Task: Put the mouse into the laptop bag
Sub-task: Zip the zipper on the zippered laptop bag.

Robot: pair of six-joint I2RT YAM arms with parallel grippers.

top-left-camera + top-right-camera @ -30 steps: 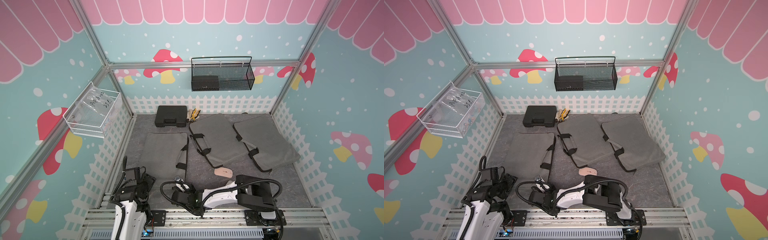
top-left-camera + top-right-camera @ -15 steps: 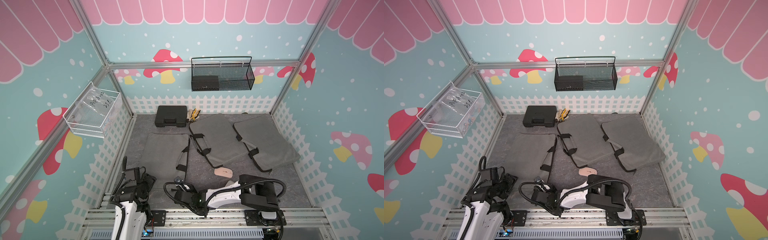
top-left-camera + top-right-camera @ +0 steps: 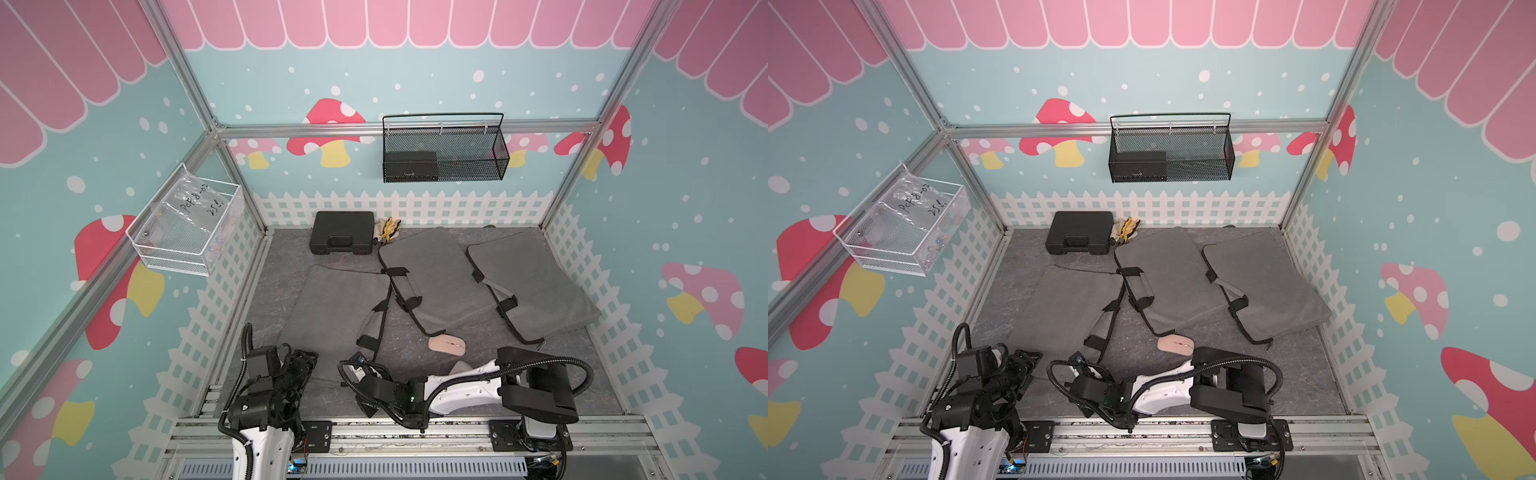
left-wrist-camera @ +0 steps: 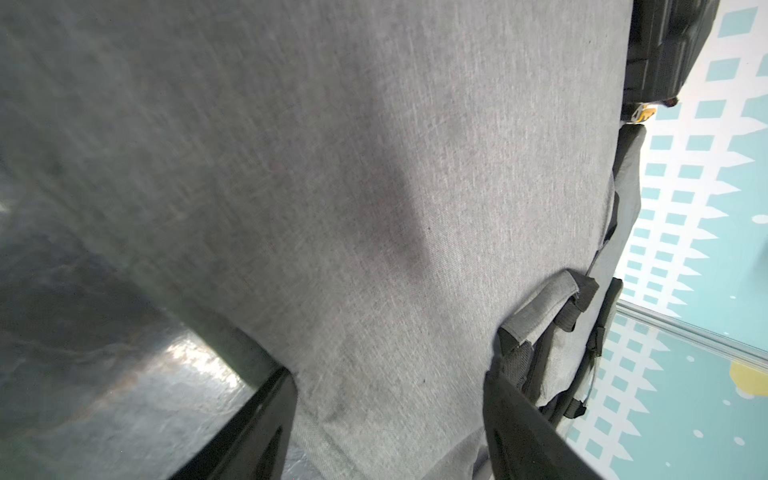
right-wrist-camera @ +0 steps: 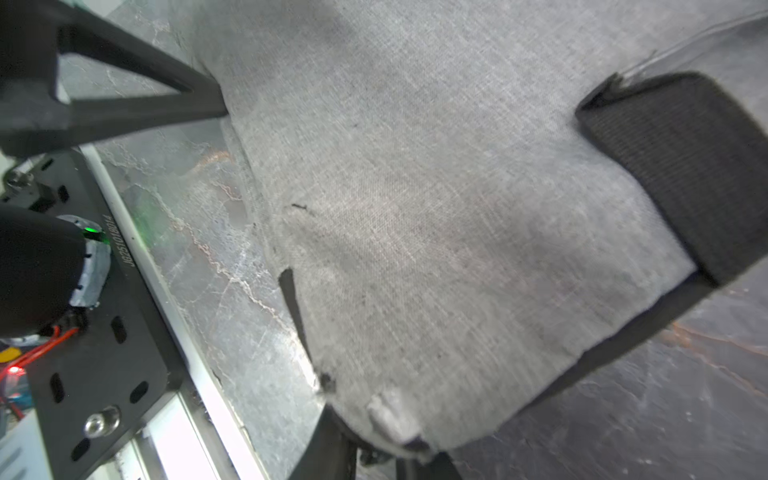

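1. Pastel walls printed with mushrooms and a white picket fence close in a dark grey marbled worktop (image 3: 552,374). A black mesh basket (image 3: 444,154) hangs on the back wall and a white wire basket (image 3: 187,232) on the side wall.
2. Three grey bags lie flat on it: the left laptop bag (image 3: 332,307), the middle laptop bag (image 3: 436,274) and the right laptop bag (image 3: 536,282).
3. Both top views show the pink mouse (image 3: 446,345) (image 3: 1175,344) on the bare worktop. It lies just beside the near corner of the middle laptop bag, outside every bag.
4. A black case (image 3: 341,232) sits at the back wall, with a pair of gloves (image 3: 386,227) touching its side.
5. The left arm (image 3: 266,390) is low at the near edge of the left laptop bag (image 4: 374,166). Its wrist view shows the jaws apart, with grey cloth between the two black fingers (image 4: 266,424).
6. The right arm (image 3: 461,386) reaches across the front to the same bag's near right corner. Its wrist view shows the jaws drawn together, pinching the corner of the left laptop bag (image 5: 415,208).
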